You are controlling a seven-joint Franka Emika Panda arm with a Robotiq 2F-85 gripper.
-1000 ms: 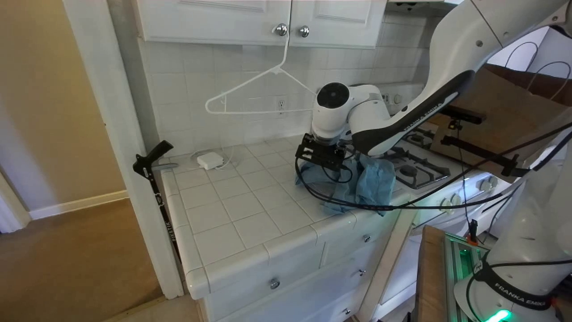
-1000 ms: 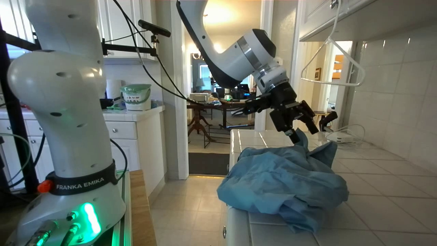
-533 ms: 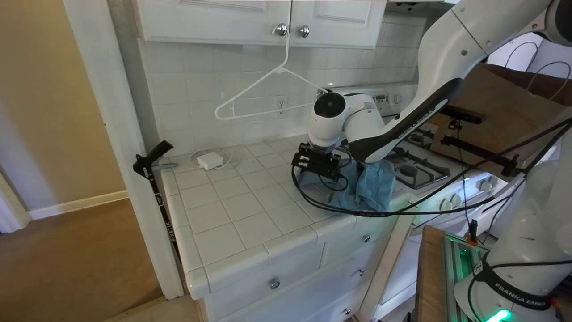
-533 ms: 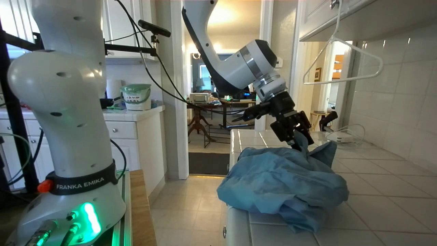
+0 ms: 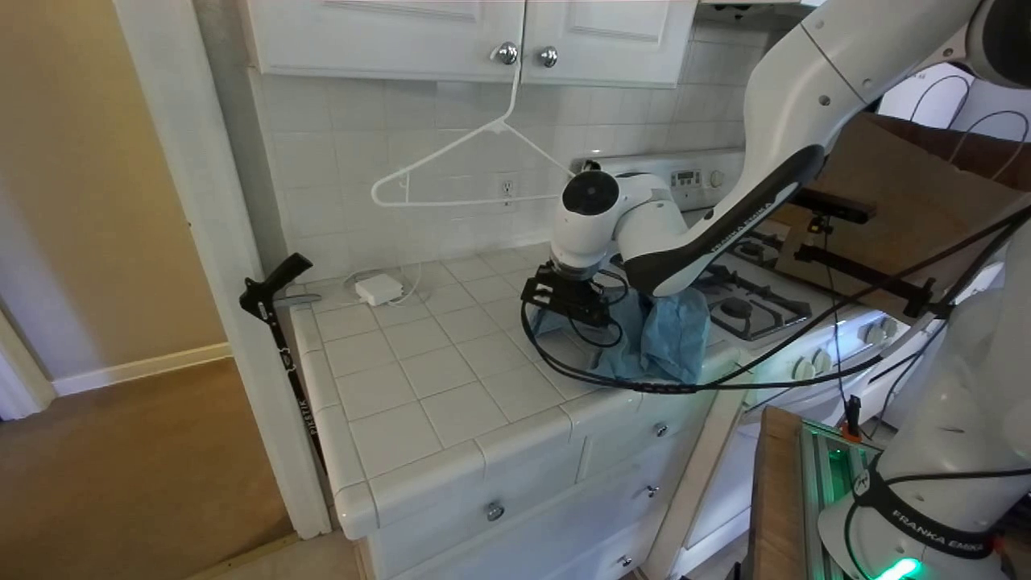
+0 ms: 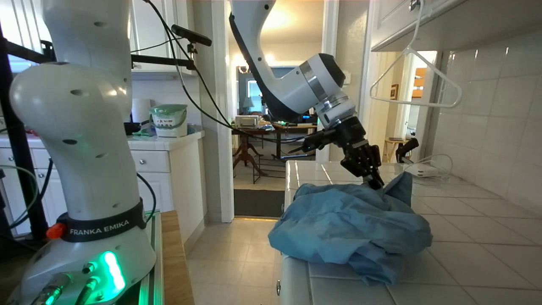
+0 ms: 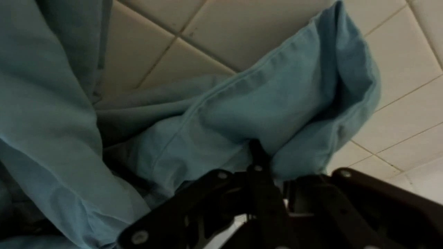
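Nearest me a blue cloth (image 6: 351,228) lies heaped on the white-tiled surface (image 6: 470,220), bunched by its edge and beside the gas stove (image 5: 735,307). The claw (image 6: 374,182) comes down at a slant into the top of the heap and looks to be pinching a raised fold: the wrist view shows one fingertip (image 7: 259,154) pressed to the fabric, the opposite finger mostly hidden — so how deep the bite goes I can't tell. The step in hand, as I judge it, is getting a sound hold on that fold. To do it well I'd let the grip settle fully, with the doubled hem well inside rather than a thin crease, since soft fabric could slide out of a shallow nip. Any lift ought to start slowly and straight up, as the loose bulk may drag over the edge. The black cables (image 5: 644,388) loop low past the cloth and want watching for a snag. Farther off, a white box (image 5: 378,289) sits on the surface, and a black stick (image 5: 287,358) stands between its end and the doorframe (image 5: 224,242). Above, a white hanger (image 5: 499,126) hangs from a cabinet knob (image 5: 507,53) — worth giving room, whichever way the arm (image 5: 773,145) swings.
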